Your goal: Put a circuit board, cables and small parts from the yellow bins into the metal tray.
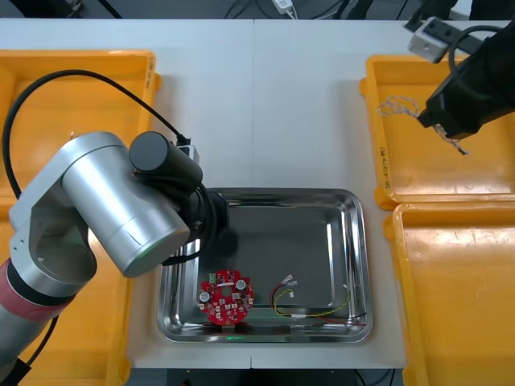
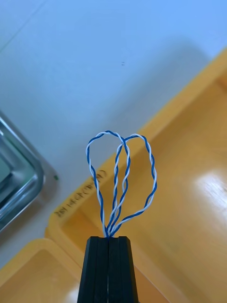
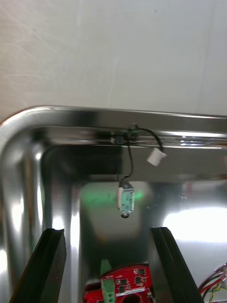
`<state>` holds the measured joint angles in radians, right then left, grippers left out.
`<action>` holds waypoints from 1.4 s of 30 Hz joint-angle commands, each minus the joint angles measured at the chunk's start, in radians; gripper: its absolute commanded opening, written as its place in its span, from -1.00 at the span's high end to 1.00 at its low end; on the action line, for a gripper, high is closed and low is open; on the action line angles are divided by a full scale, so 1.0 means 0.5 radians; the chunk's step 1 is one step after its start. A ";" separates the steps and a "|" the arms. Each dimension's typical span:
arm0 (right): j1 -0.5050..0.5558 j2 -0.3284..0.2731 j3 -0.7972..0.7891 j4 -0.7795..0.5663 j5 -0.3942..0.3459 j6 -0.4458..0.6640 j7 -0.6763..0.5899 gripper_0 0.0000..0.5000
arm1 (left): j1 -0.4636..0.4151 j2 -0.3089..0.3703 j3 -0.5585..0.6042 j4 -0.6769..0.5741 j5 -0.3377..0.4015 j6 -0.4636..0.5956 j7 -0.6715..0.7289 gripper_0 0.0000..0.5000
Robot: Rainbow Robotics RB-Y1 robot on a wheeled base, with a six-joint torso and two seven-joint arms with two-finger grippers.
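Observation:
My right gripper (image 2: 109, 239) is shut on a twisted blue and white cable (image 2: 121, 179), whose loops stand up from the fingertips. It hangs above the far right yellow bin (image 1: 451, 178), where the cable (image 1: 395, 105) trails from the gripper (image 1: 432, 121). The metal tray (image 1: 342, 211) holds a round red circuit board (image 1: 226, 296) and a red and yellow cable (image 1: 312, 307). My left gripper (image 3: 105, 231) is open low over the tray's left part, the circuit board (image 3: 124, 284) near its fingers. Beyond them a black cable (image 3: 130, 158) with a white plug lies by the tray wall (image 3: 71, 120).
Two yellow bins stand at each side: a near bin (image 1: 459, 297) and a far bin (image 1: 80, 80). The left arm's bulky body (image 1: 113, 201) covers the tray's left edge. Bare white table (image 1: 265, 112) lies between the far bins.

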<state>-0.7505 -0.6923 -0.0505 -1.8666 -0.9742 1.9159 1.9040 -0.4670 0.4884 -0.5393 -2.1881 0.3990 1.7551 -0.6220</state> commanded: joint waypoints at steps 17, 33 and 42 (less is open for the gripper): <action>-0.085 0.240 0.644 -0.329 -0.104 0.008 0.027 1.00 | -0.293 0.416 0.557 0.014 0.540 0.049 -0.287 -1.00; -0.012 0.384 0.917 -0.228 0.092 -0.245 0.502 1.00 | -0.545 0.517 0.769 0.667 0.625 0.009 -0.321 -1.00; 0.130 0.384 1.031 -0.185 0.193 -0.371 0.573 1.00 | -0.603 0.523 0.787 0.952 0.561 -0.105 -0.321 -1.00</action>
<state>-0.7184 -0.5126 0.4412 -1.9587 -0.8927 1.7527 2.1508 -0.7193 0.7088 -0.1747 -1.7352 0.6985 1.7379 -0.7232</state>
